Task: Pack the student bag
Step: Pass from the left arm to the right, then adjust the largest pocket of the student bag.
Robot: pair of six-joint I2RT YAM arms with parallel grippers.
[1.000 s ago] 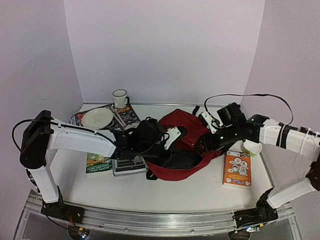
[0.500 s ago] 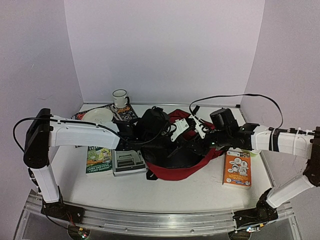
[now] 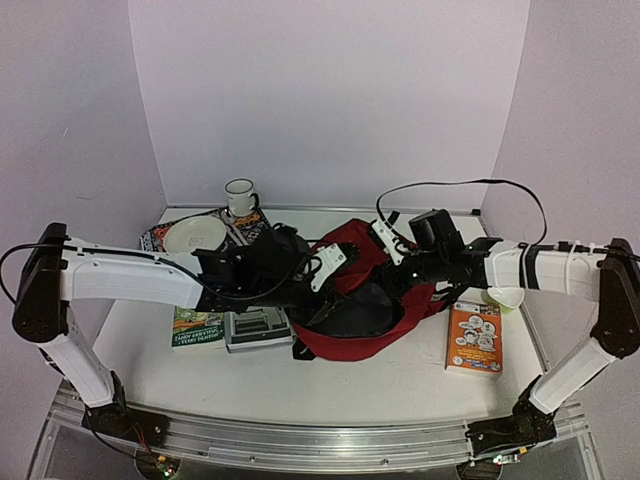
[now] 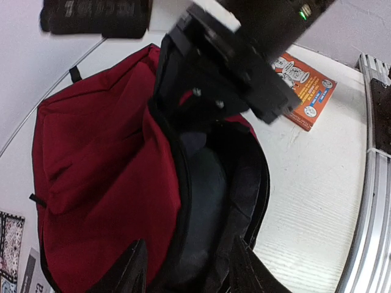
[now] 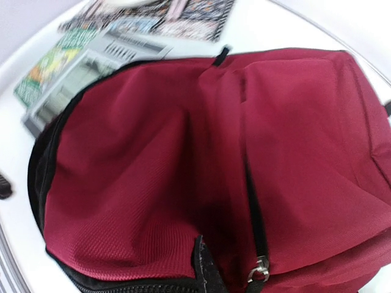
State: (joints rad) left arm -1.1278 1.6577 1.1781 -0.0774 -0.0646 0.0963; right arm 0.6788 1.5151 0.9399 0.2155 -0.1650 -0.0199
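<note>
Where the two arms meet over the middle of the table [image 3: 400, 385], the top view shows the student bag [image 3: 350, 338] lying on its side, dark red, its mouth gaping toward the near edge. The left arm [image 3: 130, 280] reaches in from the left and the right arm [image 3: 540, 268] from the right, and both wrists hang over the bag. An orange book [image 3: 474, 338] lies just right of the bag. A green book [image 3: 197, 328] and a grey boxy item [image 3: 258, 328] lie to its left. Further back stand a plate [image 3: 195, 236] and a mug [image 3: 240, 196].

In the left wrist view, the left gripper [image 4: 186, 274] has its two fingers spread apart. The bag's black zippered rim and grey lining run between them, and neither finger presses the cloth. Across the opening, the right gripper [image 4: 183, 107] sits on the far edge of the rim, and the orange book shows on the table beyond.

In the right wrist view, red fabric fills nearly the whole picture. The right pincer's fingertips [image 5: 204, 265] are drawn together at the bottom, pinching the bag's cloth beside a zipper pull [image 5: 261, 268]. The green book and the grey item blur at the upper left.
</note>
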